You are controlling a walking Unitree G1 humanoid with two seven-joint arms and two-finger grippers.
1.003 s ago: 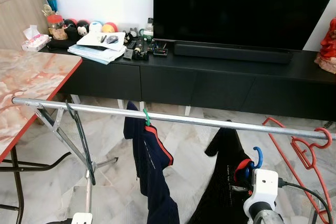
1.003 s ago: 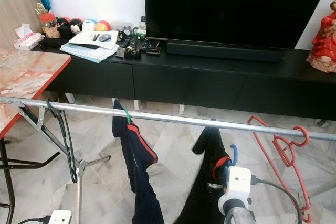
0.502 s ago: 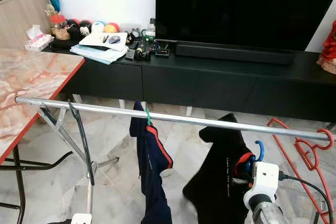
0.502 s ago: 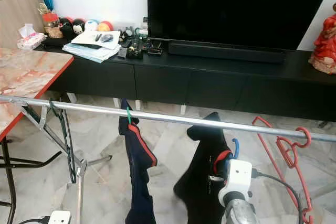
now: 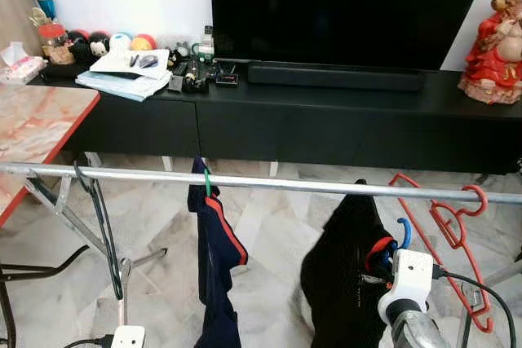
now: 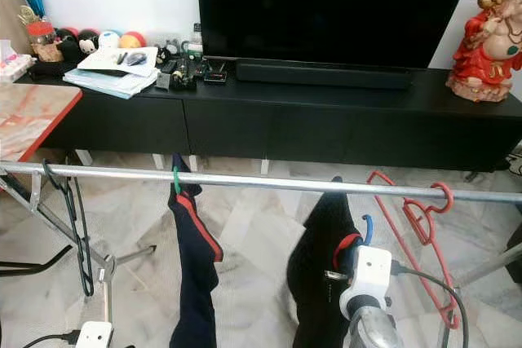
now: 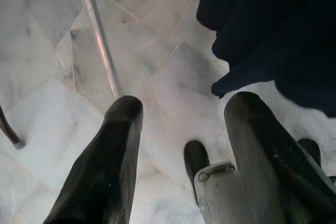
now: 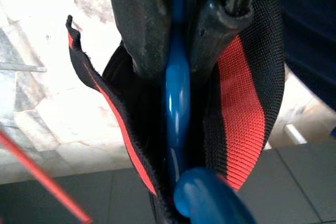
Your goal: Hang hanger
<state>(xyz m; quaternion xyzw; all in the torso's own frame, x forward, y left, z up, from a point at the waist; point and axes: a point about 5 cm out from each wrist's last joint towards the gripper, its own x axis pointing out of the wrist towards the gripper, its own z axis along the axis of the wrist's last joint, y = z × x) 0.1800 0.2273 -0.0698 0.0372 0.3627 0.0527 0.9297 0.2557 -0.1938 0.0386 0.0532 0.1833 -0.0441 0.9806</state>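
Carry step, hook not yet on rail. Right gripper (image 8: 176, 51) clamped on blue hanger (image 5: 400, 234) bearing black shirt (image 5: 347, 266), just below steel rail (image 5: 277, 182), right of midpoint. Left gripper (image 7: 181, 145) idle, fingers apart. Next: raise hook over rail, between navy shirt (image 5: 214, 258) and red hanger (image 5: 444, 222).

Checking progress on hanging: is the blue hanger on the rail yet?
Not yet: the blue hanger sits below the rail, clamped in the right gripper.
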